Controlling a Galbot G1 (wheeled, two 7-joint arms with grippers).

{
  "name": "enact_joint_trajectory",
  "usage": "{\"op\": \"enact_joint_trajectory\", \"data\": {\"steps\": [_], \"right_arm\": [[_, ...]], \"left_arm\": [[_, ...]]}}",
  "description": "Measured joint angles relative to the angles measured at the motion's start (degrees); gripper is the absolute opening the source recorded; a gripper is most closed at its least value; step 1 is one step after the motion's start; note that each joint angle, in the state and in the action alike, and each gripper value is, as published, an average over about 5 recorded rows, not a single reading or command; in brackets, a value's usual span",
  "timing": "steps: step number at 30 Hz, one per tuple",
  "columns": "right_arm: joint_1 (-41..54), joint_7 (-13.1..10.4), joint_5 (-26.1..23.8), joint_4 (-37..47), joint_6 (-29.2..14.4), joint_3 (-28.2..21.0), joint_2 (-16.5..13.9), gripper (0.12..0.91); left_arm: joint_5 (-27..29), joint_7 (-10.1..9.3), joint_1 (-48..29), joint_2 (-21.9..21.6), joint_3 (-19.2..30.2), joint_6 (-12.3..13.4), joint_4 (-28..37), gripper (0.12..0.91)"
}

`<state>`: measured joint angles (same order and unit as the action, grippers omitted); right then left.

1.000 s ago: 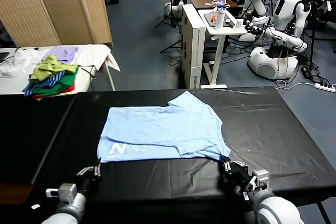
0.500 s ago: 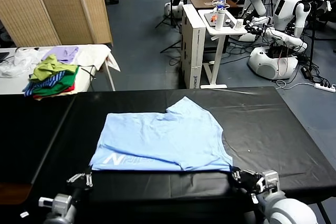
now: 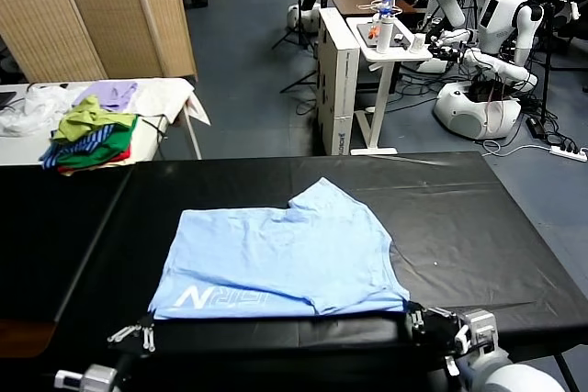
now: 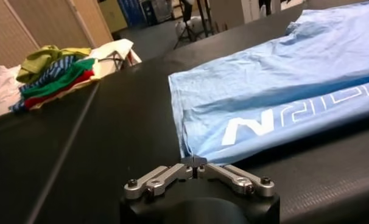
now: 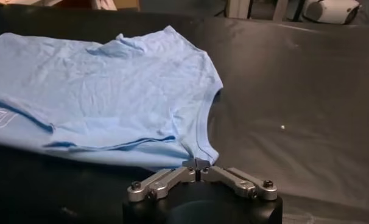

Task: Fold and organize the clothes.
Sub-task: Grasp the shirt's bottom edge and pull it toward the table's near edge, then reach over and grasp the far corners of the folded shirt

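Both grippers are opening at the near corners of the light-blue T-shirt (image 3: 283,259) at the table's front edge.

The left gripper (image 4: 194,165) and the right gripper (image 5: 196,162) each show fingertips parting at the hem just ahead of them. A good pull keeps both level and even, so the cloth on the black table (image 3: 478,227) lies flat and unskewed.
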<state>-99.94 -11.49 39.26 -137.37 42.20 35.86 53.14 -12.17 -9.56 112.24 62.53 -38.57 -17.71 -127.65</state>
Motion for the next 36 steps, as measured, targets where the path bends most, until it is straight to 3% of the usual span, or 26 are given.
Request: {"op": "enact_joint_trajectory", "data": {"steps": [6, 9, 12, 17, 21, 30, 36], "right_arm": [[-0.7, -0.6, 4.2, -1.7, 0.0, 3.0, -1.1, 0.822], [1.8, -0.9, 6.8, -0.8, 0.0, 3.0, -1.5, 0.894], [6.9, -0.8, 8.1, 1.9, 0.0, 1.6, -1.8, 0.905], [18.6, -1.5, 8.5, 9.4, -0.2, -4.1, -1.6, 0.907], [28.4, -2.7, 8.5, 15.6, 0.0, -10.5, -0.8, 0.907], [47.7, -2.9, 8.5, 29.6, 0.0, -23.1, 1.9, 0.907], [57.8, -2.4, 8.5, 39.3, 0.0, -29.3, 4.6, 0.907]], "left_arm": [[-0.7, 1.12, 1.1, 0.9, -1.3, -2.3, -2.0, 0.551], [-1.9, 1.09, 1.0, 0.7, -2.0, -3.4, -3.2, 0.741], [-5.0, -0.11, -0.1, 0.2, -2.7, -4.5, -3.8, 0.869], [-13.7, -3.93, -5.6, -1.0, -2.8, -5.6, -2.8, 0.906], [-21.4, -4.36, -12.5, -2.2, -1.7, -6.6, -0.5, 0.907], [-35.7, -6.56, -27.4, -7.2, 2.5, -12.2, 6.4, 0.907], [-39.0, -6.63, -37.3, -10.9, 6.7, -13.8, 13.0, 0.907]]}}
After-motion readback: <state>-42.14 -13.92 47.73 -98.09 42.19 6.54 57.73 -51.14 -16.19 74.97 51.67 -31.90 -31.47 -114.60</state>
